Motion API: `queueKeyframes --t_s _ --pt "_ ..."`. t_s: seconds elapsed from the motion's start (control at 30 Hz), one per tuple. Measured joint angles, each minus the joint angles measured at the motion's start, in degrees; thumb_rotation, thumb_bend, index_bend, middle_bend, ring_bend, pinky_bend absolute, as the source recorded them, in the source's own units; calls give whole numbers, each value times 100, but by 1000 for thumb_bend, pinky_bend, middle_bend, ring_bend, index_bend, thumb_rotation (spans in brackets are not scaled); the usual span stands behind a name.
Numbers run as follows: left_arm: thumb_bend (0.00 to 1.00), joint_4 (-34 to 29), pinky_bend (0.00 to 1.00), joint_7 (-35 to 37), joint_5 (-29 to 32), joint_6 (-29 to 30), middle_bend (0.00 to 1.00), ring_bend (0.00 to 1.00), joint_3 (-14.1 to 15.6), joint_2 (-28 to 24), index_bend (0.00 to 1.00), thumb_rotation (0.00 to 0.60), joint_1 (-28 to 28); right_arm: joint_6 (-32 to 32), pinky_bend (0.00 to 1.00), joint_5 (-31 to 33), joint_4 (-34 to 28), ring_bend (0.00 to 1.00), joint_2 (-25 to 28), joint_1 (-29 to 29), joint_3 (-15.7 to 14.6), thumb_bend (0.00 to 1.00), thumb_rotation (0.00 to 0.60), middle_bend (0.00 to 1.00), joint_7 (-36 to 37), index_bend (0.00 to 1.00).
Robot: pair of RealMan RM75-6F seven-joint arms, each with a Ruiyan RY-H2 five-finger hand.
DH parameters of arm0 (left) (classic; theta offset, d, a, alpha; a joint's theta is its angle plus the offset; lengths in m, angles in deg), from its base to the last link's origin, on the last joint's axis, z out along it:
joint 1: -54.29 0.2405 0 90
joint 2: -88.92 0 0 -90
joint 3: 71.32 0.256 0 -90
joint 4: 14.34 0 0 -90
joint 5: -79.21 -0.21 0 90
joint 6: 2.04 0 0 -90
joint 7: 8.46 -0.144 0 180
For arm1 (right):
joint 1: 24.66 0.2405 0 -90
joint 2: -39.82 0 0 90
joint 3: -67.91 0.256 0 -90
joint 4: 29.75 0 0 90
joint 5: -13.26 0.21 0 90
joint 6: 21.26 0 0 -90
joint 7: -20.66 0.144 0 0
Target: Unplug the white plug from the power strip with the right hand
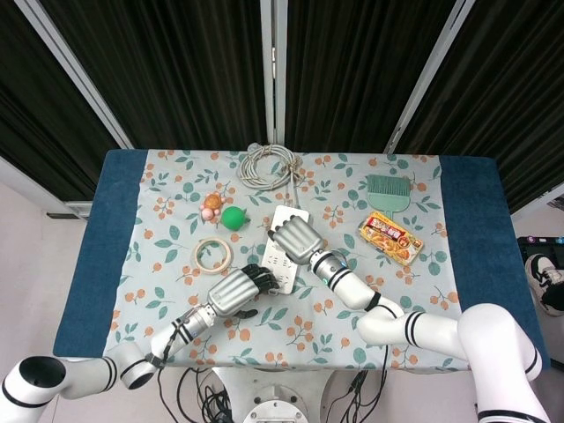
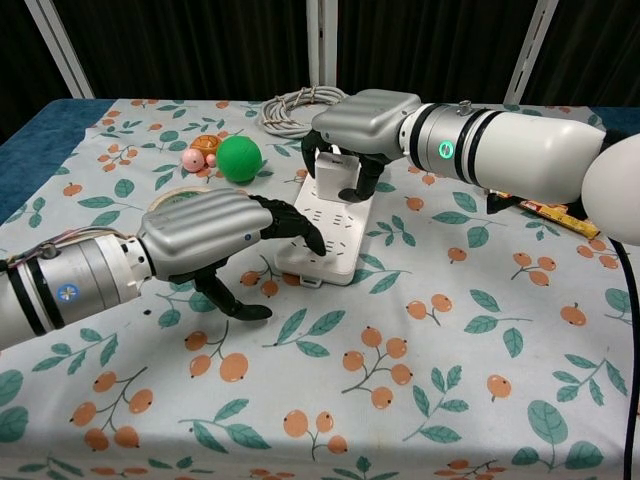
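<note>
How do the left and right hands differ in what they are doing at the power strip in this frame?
The right hand is over the far end of the power strip, its fingers curled around the white plug; the left hand is at the near end, fingertips pressing on the strip's top. The right hand holds something; the left holds nothing. The right reaches from the right side, the left from the near left. Both are silver with dark fingers.

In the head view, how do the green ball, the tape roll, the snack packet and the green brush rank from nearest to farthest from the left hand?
From the left hand, in the head view:
1. Tape roll, just above it, slightly left.
2. Green ball, farther up, beside the power strip.
3. Snack packet, far across to the right.
4. Green brush, upper right, farthest.
</note>
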Motion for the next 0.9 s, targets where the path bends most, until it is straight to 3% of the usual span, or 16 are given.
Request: queueKeyframes --t_s 0.63,0.9 --pt "190 -205 236 171 210 -272 251 170 -86 -91 239 600 -166 -198 418 -484 -118 439 181 -239 -49 448 600 709 476 914" --pt "190 -354 236 122 110 -22 251 170 -79 -174 240 600 -145 -424 418 -666 -291 436 342 -325 94 449 600 700 804 903"
